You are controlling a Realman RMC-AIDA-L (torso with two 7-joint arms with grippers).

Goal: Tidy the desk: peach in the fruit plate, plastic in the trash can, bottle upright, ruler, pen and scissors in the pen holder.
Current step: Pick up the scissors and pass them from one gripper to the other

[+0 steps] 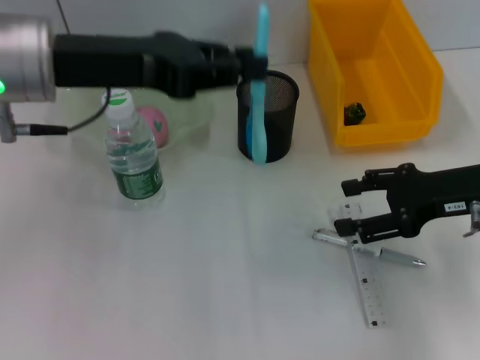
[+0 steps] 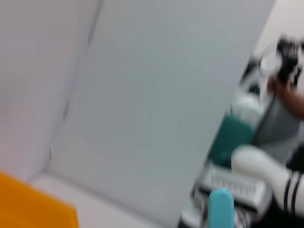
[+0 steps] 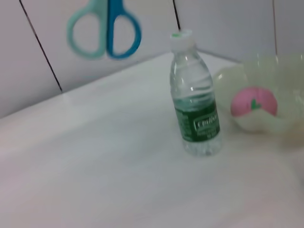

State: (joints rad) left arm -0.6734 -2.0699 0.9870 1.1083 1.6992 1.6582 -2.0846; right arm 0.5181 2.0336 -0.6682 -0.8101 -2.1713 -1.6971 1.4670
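The scissors (image 1: 259, 82) are hanging handles-down from the left gripper (image 1: 251, 64), their long axis standing nearly vertical, with the blades rising above the fingers and the handle loops dropping below them in front of the pen holder (image 1: 268, 116). The fingers are clamping the scissors just above the handles. The handle loops are not sitting inside the mesh cup but passing in front of its near wall, so this step is looking unfinished.

Behind and below that arm, the bottle (image 1: 133, 154) is standing upright on its base, and the peach (image 1: 154, 126) is lying in the fruit plate (image 1: 191, 112); both jobs are looking done. Well off to the gripper's far side, a dark scrap, probably the plastic (image 1: 355, 113), is resting in the yellow trash can (image 1: 371, 71).

The right gripper (image 1: 352, 206) is hovering with fingers spread over the pen (image 1: 371, 250) and ruler (image 1: 361, 270), which are lying crossed and flat on the table (image 1: 225, 285). The ruler is running toward and away from the robot, the pen across it. Both are waiting to go into the holder.
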